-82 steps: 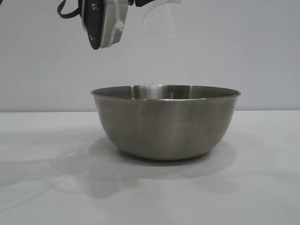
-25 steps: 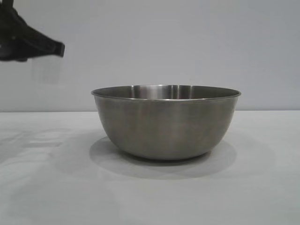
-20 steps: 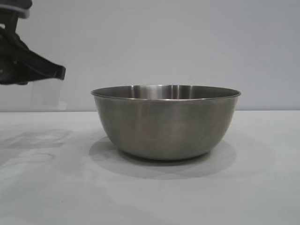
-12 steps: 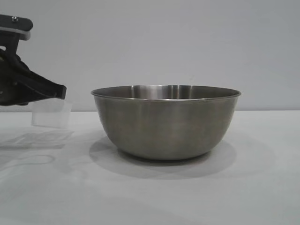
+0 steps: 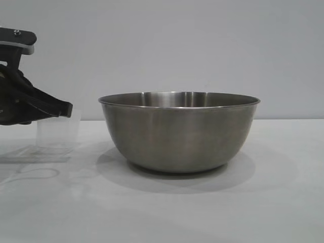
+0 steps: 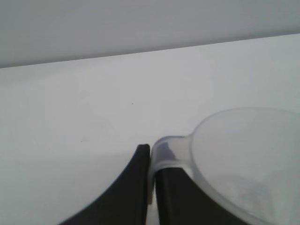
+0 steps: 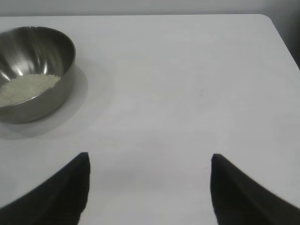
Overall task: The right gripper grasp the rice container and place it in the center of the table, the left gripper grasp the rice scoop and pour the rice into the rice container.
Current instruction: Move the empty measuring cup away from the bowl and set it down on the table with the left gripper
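Clamped on the side handle of the small translucent clear plastic rice scoop (image 6: 234,159), my left end effector (image 6: 150,187) has its black pointed fingers pressed together on that tab, and it holds the cup low at the left of the scene, its base at or just above the plain white counter (image 5: 202,212); I cannot tell whether it touches. The scoop (image 5: 58,132) looks empty from both views, only a faint film at its bottom. To the inner side of my left end effector (image 5: 63,109), close but not touching, stands the large round brushed stainless-steel rice container (image 5: 179,131), upright near the middle of the counter. From my right wrist I see a small heap of tiny white rice (image 7: 28,86) lying inside that container (image 7: 35,70), so I judge both the placing and the pour done; what is left, as I read it, is to set the scoop down and let go. My right end effector (image 7: 147,187) hangs with its fingers spread apart, holding nothing, well away from the container with bare counter ahead of it. A rounded counter corner shows far ahead of that right end effector. Beyond my left fingers the counter runs clear to its far edge, so I have open room to lower and back off.
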